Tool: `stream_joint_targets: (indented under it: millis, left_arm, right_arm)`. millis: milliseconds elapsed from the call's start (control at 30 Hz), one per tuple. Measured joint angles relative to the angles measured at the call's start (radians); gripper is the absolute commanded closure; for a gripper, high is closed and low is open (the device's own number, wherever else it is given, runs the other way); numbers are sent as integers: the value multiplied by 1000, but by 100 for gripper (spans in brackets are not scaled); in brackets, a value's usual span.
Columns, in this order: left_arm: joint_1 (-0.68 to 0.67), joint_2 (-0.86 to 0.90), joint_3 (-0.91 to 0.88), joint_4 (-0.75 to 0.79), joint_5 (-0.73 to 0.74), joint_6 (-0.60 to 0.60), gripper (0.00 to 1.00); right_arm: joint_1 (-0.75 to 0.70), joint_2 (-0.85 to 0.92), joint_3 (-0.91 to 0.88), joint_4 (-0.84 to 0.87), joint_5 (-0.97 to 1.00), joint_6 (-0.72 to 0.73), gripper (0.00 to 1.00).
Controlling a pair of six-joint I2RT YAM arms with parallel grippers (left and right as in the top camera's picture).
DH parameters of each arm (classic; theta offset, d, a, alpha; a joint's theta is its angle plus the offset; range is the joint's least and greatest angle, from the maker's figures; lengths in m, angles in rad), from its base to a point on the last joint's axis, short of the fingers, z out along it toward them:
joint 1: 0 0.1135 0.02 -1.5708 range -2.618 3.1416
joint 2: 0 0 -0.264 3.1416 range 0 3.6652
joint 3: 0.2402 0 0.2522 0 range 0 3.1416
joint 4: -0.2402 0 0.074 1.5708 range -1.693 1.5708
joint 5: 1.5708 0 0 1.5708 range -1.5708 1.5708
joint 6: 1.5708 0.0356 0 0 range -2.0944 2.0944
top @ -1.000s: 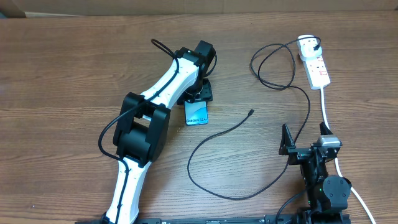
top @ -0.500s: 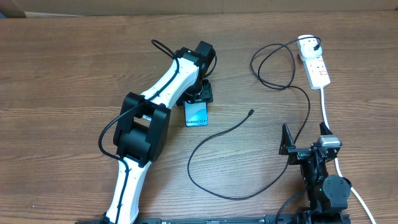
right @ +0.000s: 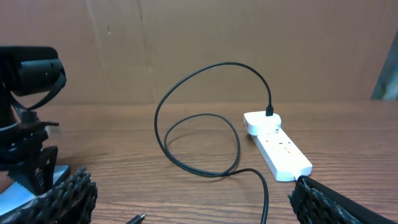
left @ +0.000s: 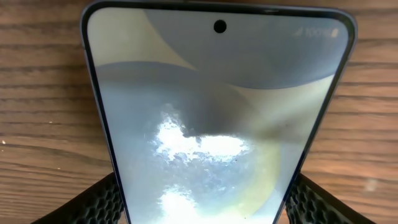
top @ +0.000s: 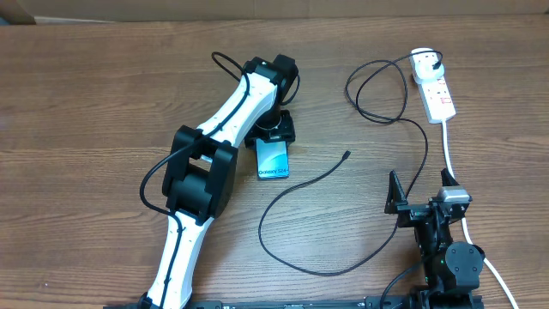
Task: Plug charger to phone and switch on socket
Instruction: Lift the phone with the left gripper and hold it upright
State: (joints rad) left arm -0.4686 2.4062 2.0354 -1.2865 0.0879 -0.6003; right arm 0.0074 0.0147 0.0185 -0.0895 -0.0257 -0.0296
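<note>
My left hand pinches one end of the slim blue-white phone, its free end tilted up off the brown wooden tabletop. The thin black charger lies just right. My right hand is spread wide, well apart from the white socket.

Black charger, white socket with red markings, pale blue-grey phone screen, brown wood-grain table.

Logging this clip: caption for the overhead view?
Left gripper grips the phone; charger tip lies loose nearby, plug in the socket.
</note>
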Motion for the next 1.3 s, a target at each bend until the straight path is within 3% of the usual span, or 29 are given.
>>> stream_joint_targets:
  millis: [233,400,767,900,967,1300]
  left_arm:
    - [32,0,10,-25,123,0,31]
    - [85,0,10,-34,302,9,32]
    - [211,1,10,-34,926,80,32]
    - [241,1,10,-35,1192,82,44]
    - [248,1,11,-54,1276,77,42]
    - [276,1,12,-108,1417,50,38]
  right_arm:
    - [0,0,0,0,0,0,0]
    - [0,0,0,-1,0,0,0]
    - [0,0,0,0,0,0,0]
    - [0,0,0,0,0,-1,0]
    - [0,0,0,0,0,-1,0]
    - [0,0,0,-1,0,-1,0]
